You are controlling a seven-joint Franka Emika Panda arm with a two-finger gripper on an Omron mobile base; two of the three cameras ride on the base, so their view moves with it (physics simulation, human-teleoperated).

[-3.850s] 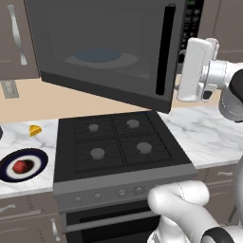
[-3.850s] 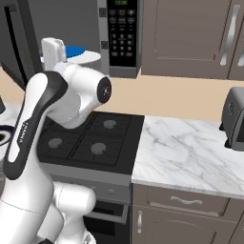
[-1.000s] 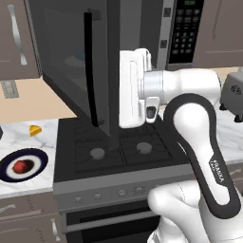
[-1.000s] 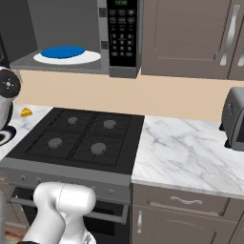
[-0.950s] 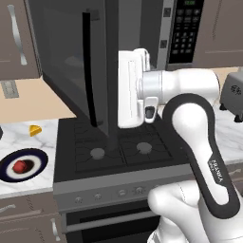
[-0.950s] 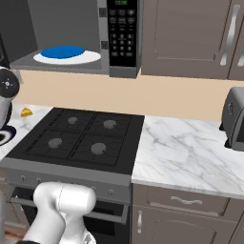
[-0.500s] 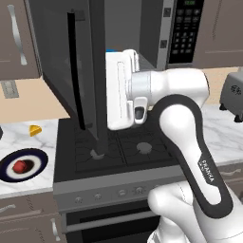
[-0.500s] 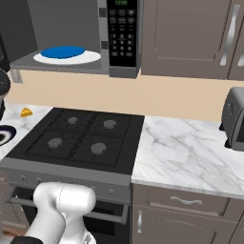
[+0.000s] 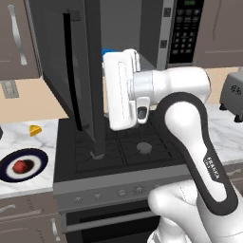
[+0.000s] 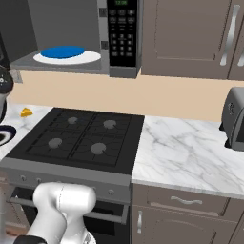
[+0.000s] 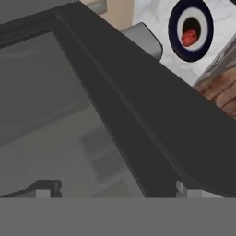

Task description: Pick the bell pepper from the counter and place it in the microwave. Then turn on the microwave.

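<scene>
Bell pepper (image 9: 19,166) on plate (image 9: 35,158), microwave (image 10: 71,43) open

Bell pepper (image 9: 19,166) on plate (image 9: 33,158), counter (image 9: 28,182) left of stovetop (image 9: 118,147), seemingly beneath microwave (image 10: 86,35).

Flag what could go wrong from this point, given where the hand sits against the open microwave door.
1. The hand is pressed close to the open microwave door; swinging toward the plate could knock the door or drag it partway shut.
2. The bell pepper sits on a dark-rimmed plate at the counter's left end, a long reach across the stovetop.
3. The pepper is small and round, so the fingers might let it roll off.
</scene>
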